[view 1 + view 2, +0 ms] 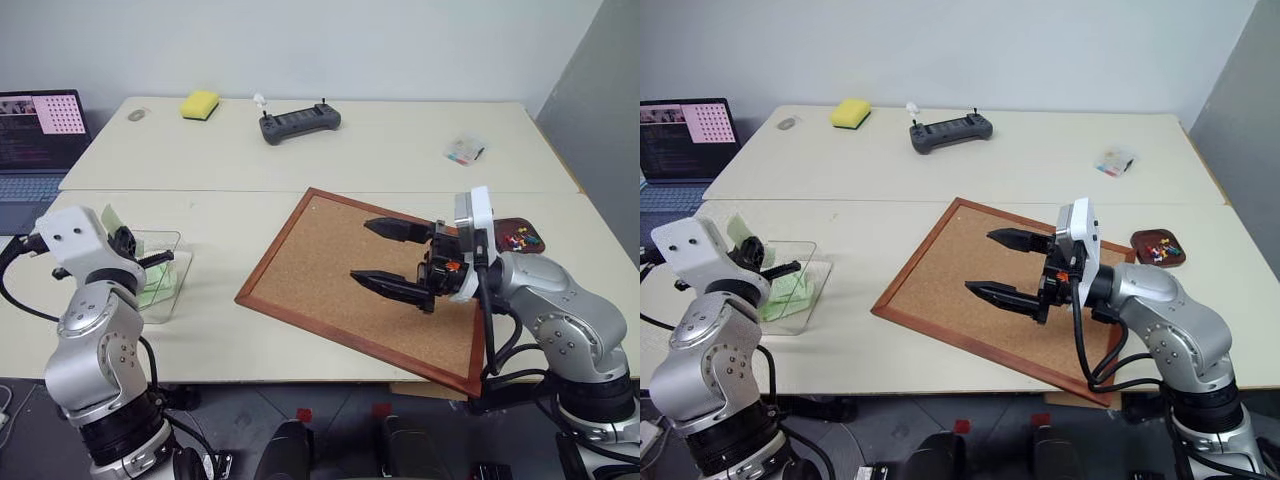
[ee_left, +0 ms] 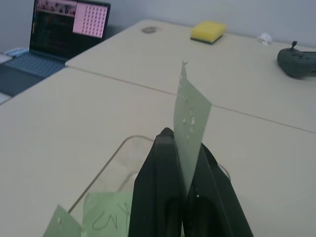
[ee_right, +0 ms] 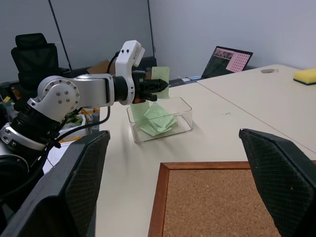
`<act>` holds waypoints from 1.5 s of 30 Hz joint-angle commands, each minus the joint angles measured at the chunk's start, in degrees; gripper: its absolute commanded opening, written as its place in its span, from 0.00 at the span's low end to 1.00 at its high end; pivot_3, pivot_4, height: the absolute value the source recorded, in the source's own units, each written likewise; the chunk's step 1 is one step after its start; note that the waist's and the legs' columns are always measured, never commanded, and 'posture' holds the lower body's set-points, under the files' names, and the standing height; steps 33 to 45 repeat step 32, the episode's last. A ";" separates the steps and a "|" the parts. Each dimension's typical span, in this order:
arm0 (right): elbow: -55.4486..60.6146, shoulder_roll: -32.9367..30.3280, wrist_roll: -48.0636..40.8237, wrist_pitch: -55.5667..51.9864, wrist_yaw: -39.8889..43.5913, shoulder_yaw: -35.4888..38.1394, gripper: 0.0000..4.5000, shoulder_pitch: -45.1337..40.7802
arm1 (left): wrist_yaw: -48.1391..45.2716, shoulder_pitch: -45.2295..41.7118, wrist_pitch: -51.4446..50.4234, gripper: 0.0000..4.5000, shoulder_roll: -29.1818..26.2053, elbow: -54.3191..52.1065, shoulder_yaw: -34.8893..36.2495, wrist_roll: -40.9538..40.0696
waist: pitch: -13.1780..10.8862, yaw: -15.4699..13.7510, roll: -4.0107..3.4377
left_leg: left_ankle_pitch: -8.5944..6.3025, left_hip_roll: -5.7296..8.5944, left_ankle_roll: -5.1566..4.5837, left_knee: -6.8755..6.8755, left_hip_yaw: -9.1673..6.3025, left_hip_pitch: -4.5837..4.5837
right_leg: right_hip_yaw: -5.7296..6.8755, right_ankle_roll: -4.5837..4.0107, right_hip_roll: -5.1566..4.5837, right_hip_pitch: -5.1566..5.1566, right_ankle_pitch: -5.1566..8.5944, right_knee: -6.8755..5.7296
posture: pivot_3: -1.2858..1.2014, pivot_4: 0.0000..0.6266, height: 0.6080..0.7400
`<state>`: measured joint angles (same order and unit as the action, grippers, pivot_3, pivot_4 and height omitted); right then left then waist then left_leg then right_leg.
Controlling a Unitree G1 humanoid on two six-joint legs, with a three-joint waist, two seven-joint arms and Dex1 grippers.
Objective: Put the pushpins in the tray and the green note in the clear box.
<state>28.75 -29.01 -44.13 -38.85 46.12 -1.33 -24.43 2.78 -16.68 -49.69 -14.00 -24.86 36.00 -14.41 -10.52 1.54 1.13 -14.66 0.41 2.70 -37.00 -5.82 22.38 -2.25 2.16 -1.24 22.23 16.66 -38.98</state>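
Item: green note (image 2: pixel 191 111), standing pinched upright in the left gripper (image 3: pixel 159 86) over the clear box (image 3: pixel 160 120), evidently awaiting release; right gripper (image 1: pixel 392 258) idling wide open above the corkboard (image 1: pixel 330 255)

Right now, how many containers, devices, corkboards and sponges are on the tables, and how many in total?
containers: 3 (tray, clear box, small case)
devices: 2 (laptop, controller)
corkboard: 1
sponge: 1
total: 7
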 commanded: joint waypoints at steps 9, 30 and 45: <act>-0.34 2.31 -1.01 0.03 -1.62 0.25 1.00 -1.47 | 1.49 1.44 -2.69 0.54 -1.47 -4.47 2.56 -3.40 | 0.01 0.12 0.02 | 0.00 -0.02 0.01 0.00 0.14 -0.01 | 0.01 0.00 0.06 0.01 0.00 -0.03 | 0.52 0.24 1.00; 6.06 7.45 23.69 5.87 -33.34 1.27 1.00 18.19 | -5.62 22.93 10.65 0.98 0.05 -18.51 -28.54 2.15 | 0.05 0.06 0.04 | 0.07 -0.05 0.31 0.10 0.18 0.05 | -0.27 -0.02 -0.05 0.10 0.01 0.07 | 0.52 0.24 1.00; 6.14 8.67 25.95 8.11 -34.49 0.63 1.00 21.55 | -5.24 25.87 13.74 0.98 1.60 -17.73 -29.44 3.01 | 0.04 0.09 0.02 | -0.05 -0.08 0.10 0.11 0.22 -0.01 | -0.27 -0.04 -0.04 0.09 0.03 0.03 | 0.52 0.24 1.00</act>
